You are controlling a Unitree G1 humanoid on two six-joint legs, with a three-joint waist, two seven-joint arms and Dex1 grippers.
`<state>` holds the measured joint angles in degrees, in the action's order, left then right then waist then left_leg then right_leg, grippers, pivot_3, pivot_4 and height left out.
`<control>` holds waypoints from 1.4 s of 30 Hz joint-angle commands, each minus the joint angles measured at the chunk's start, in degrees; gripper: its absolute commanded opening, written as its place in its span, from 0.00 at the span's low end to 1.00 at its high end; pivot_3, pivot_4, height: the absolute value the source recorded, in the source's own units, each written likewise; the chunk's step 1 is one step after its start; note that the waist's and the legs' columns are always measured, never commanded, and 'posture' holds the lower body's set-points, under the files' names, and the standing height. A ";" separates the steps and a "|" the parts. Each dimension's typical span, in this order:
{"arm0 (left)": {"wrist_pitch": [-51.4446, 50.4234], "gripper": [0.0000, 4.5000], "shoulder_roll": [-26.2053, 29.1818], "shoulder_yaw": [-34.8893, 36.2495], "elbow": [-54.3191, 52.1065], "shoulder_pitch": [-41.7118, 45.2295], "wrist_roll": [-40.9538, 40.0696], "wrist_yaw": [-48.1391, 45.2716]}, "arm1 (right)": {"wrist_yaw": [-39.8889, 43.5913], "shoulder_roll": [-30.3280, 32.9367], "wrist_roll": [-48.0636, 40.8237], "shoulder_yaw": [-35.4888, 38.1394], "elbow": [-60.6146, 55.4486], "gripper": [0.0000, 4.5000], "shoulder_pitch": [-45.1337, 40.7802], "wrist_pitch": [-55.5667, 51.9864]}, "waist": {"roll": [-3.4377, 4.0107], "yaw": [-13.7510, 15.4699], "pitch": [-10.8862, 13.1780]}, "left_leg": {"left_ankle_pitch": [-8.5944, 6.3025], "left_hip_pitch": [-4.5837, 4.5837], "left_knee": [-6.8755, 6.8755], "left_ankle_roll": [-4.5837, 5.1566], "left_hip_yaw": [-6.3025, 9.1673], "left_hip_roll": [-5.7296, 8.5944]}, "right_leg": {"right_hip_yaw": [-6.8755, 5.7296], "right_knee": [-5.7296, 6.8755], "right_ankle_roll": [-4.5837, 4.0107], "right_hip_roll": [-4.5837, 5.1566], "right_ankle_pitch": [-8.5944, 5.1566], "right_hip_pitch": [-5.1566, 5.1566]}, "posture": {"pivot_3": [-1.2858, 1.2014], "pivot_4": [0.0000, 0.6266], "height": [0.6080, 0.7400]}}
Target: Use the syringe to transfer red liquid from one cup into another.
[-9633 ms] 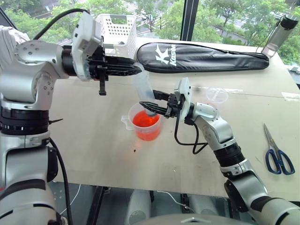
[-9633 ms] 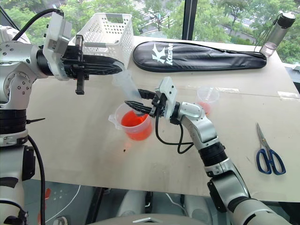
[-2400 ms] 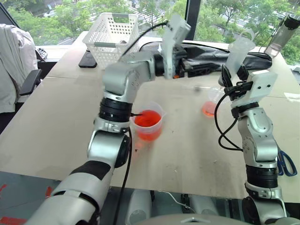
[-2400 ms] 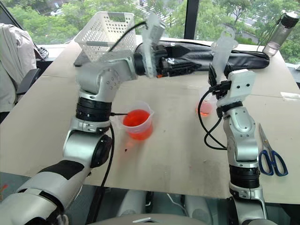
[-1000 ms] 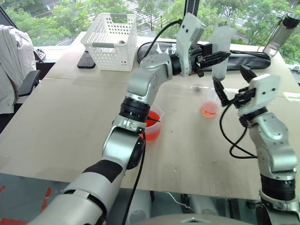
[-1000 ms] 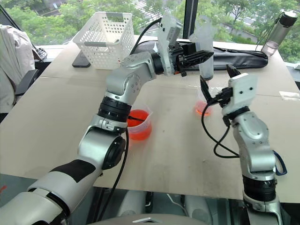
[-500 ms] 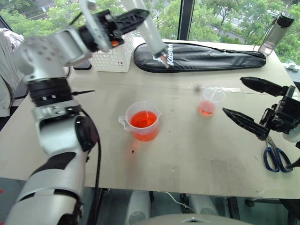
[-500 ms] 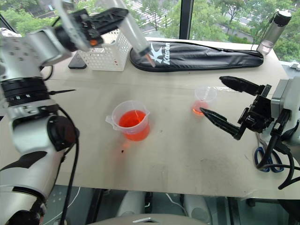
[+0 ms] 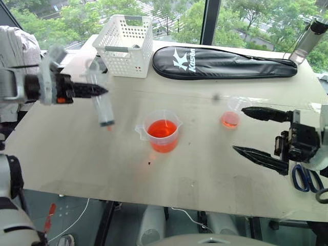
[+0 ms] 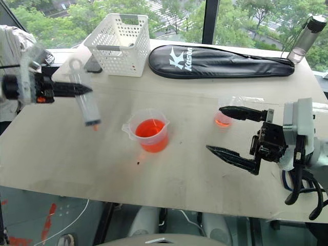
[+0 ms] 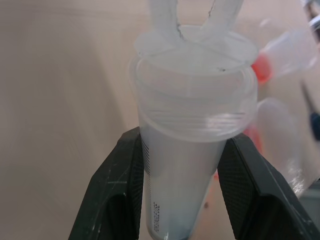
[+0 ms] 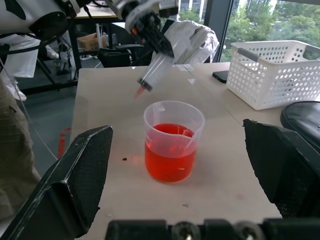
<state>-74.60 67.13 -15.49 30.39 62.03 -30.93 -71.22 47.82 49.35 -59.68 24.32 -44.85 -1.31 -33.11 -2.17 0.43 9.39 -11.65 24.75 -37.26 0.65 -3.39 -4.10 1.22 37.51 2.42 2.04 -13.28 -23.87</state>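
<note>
While the left gripper [image 9: 97,91] clamps the syringe [image 9: 101,102] at the table's [image 9: 205,174] left side, nozzle down above the bare tabletop, the right gripper [image 9: 259,133] hangs at the right with its jaws spread wide and empty. A beaker [image 9: 163,131] of red liquid [image 9: 162,129] stands mid-table. A small cup [image 9: 231,114] with a little red liquid stands to its right, near the right gripper's upper finger.
</note>
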 commanded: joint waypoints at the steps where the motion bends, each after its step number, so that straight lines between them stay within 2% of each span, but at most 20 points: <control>1: 7.00 0.34 -3.53 -6.39 4.78 2.34 7.03 -5.43 | 0.30 0.88 0.54 0.05 -3.37 1.00 1.28 1.21 | -0.02 0.57 -0.01 | 0.00 0.00 -0.04 0.00 -0.02 0.00 | 0.01 0.00 0.00 0.01 0.00 0.01 | 0.52 0.24 0.88; 7: 14.09 0.34 -14.28 -9.87 17.82 5.34 15.77 -6.13 | -1.62 0.87 0.18 0.40 -7.37 1.00 4.11 1.28 | -0.18 0.52 0.00 | 0.00 0.20 -0.08 0.01 0.03 0.01 | -0.04 -0.07 0.00 -0.01 0.01 -0.04 | 0.52 0.24 0.88; 11: 17.10 0.34 -18.40 -9.04 24.59 6.12 19.52 -5.98 | -3.54 0.95 -1.06 1.64 -9.57 1.00 5.47 1.51 | -0.18 0.17 0.00 | -0.01 0.19 -0.05 0.02 0.03 0.00 | -0.02 -0.07 0.02 -0.05 0.00 -0.05 | 0.52 0.24 0.88; 12: 17.39 0.57 -18.85 -8.96 25.30 5.88 20.38 -6.02 | -3.90 1.09 -0.87 1.74 -9.85 1.00 5.91 1.48 | -0.18 0.11 0.00 | -0.01 0.17 -0.04 0.02 0.03 -0.02 | -0.02 -0.06 0.03 -0.07 0.01 -0.06 | 0.52 0.24 0.88; 16: 16.29 0.97 -19.16 -6.94 25.26 5.23 21.67 -5.64 | -4.97 1.29 -1.17 1.74 -10.12 1.00 6.97 1.76 | -0.20 0.07 0.01 | -0.01 0.14 -0.04 0.02 0.05 -0.05 | -0.02 0.02 0.02 -0.10 0.00 -0.07 | 0.52 0.24 0.88; 18: 14.27 0.99 -18.51 -4.42 23.82 5.19 20.98 -4.46 | -4.94 1.31 -0.16 1.69 -9.84 1.00 7.66 2.14 | -0.21 0.17 0.00 | -0.01 0.13 -0.06 0.02 0.06 -0.04 | -0.02 0.02 0.02 -0.08 0.00 -0.06 | 0.52 0.24 0.88; 22: 10.64 0.99 -15.09 5.02 12.07 1.94 17.77 1.21 | -6.44 -0.07 2.73 3.28 -8.51 1.00 10.17 3.01 | -0.25 0.14 0.00 | -0.01 0.15 -0.07 0.02 0.06 -0.05 | -0.02 0.01 0.02 -0.05 0.00 -0.06 | 0.52 0.24 0.88; 24: 9.36 0.99 -15.48 14.60 3.19 -1.60 14.02 6.20 | -6.46 -1.77 6.48 3.80 -6.94 1.00 12.68 4.60 | -0.25 0.21 0.00 | -0.01 0.16 -0.05 0.02 0.07 -0.06 | -0.02 -0.01 0.03 -0.04 0.00 -0.06 | 0.52 0.24 0.88; 27: 21.14 0.99 -21.80 31.99 -16.74 -13.33 9.97 17.20 | -7.34 -5.56 12.29 4.10 -4.13 1.00 15.80 8.00 | -0.18 0.42 -0.06 | 0.00 0.13 -0.03 0.01 0.08 -0.07 | -0.05 0.05 0.04 0.02 0.01 -0.02 | 0.52 0.24 0.88; 29: 21.48 0.99 -27.13 39.44 -27.16 -20.33 6.52 22.03 | -7.70 -8.33 14.00 5.02 -2.05 1.00 18.16 9.65 | -0.18 0.40 -0.06 | 0.00 0.04 -0.05 0.01 0.09 -0.07 | -0.07 0.06 0.10 0.13 0.03 0.11 | 0.52 0.24 0.88; 34: 21.45 0.99 -33.33 43.70 -45.90 -35.60 2.33 28.13 | -2.54 -11.23 19.22 9.22 2.47 1.00 26.74 14.96 | -0.20 0.19 -0.07 | 0.00 -0.11 -0.09 0.01 -0.02 0.01 | 0.02 0.10 0.09 0.07 0.02 0.19 | 0.52 0.24 0.88; 37: 22.16 0.99 -35.48 46.52 -55.70 -46.10 -2.12 27.95 | 0.56 -12.02 19.83 13.55 5.70 1.00 30.35 17.89 | -0.19 0.19 -0.11 | 0.00 -0.18 -0.10 0.01 -0.02 -0.04 | 0.05 0.10 0.06 0.02 0.01 0.20 | 0.52 0.24 0.88; 42: 29.45 0.99 -32.74 50.07 -62.40 -67.45 -3.55 19.60 | 6.62 -11.50 22.88 18.78 11.32 1.00 36.90 21.46 | -0.07 -0.32 -0.34 | -0.02 -0.50 0.07 -0.01 -0.24 -0.11 | 0.28 0.03 0.15 0.03 -0.08 0.31 | 0.52 0.24 0.88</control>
<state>-48.01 33.36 32.11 -29.83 -3.41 -33.64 -48.69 52.50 37.68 -37.82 39.98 -34.76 34.79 -13.36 -2.24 0.12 9.05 -11.67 24.12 -37.06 0.65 -3.74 -4.20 1.59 37.52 2.54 2.15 -13.37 -23.52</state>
